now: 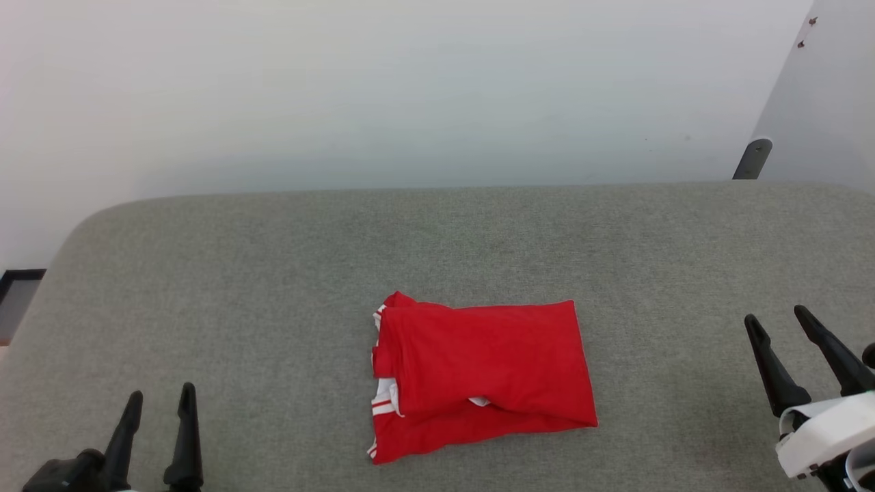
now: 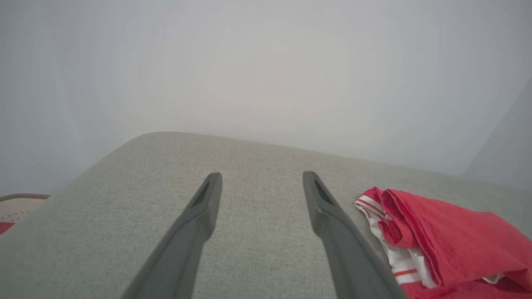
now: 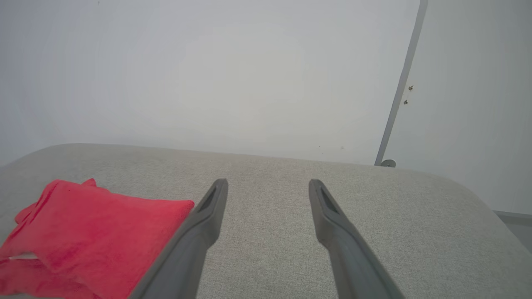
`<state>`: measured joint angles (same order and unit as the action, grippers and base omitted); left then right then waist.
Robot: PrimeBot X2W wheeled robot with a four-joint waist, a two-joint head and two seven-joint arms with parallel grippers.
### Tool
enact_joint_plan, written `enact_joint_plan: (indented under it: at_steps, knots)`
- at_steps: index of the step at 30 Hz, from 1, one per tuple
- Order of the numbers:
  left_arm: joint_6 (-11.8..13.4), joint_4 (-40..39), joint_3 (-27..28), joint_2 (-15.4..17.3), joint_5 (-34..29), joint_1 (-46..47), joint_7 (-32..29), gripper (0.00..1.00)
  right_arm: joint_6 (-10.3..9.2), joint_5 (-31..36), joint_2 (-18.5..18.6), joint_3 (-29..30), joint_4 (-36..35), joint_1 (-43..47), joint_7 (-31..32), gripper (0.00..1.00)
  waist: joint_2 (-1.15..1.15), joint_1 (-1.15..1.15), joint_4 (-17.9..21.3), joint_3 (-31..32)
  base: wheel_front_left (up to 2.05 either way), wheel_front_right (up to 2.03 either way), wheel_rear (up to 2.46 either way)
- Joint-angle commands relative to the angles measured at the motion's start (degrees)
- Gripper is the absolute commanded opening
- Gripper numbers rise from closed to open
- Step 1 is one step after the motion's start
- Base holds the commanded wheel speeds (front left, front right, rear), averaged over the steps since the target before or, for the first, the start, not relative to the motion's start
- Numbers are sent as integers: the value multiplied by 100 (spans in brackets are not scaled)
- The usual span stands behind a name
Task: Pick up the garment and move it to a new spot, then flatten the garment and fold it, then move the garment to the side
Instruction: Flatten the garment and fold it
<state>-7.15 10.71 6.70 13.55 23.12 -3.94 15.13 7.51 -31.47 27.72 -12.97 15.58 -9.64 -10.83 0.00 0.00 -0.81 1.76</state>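
Note:
The garment (image 1: 478, 372) lies folded into a compact red rectangle near the front middle of the grey padded table (image 1: 273, 273), with white panels and striped trim peeking out at its left edge. My left gripper (image 1: 160, 396) hovers open at the lower left, well clear of the cloth. In the left wrist view the garment (image 2: 449, 241) sits to the right of that gripper (image 2: 262, 178). My right gripper (image 1: 776, 320) stands open at the lower right, apart from the cloth. The right wrist view has the garment (image 3: 91, 232) at the left of the open gripper (image 3: 268, 185).
A pale wall rises behind the table. A grey post (image 1: 752, 158) stands past the far right edge. The rim of a beige basket (image 2: 20, 203) shows beyond the table's left edge in the left wrist view. Bare grey padding surrounds the garment on all sides.

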Motion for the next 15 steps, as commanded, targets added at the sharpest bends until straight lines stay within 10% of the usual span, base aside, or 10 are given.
enact_joint_plan:
  at_steps: [1, 15]
  knots:
    - [-38, -15, -5, 34, -54, -44, -3, 100, -4, 77, -60, 99, -59, 128, 7, 100, 0, 0, 10, 6, 0, 0, 0]
    - [-32, -92, -108, 71, -94, -3, -3, 100, -4, 322, -268, 500, -382, 487, 244, 100, 0, 0, 73, 16, 0, 0, 0]
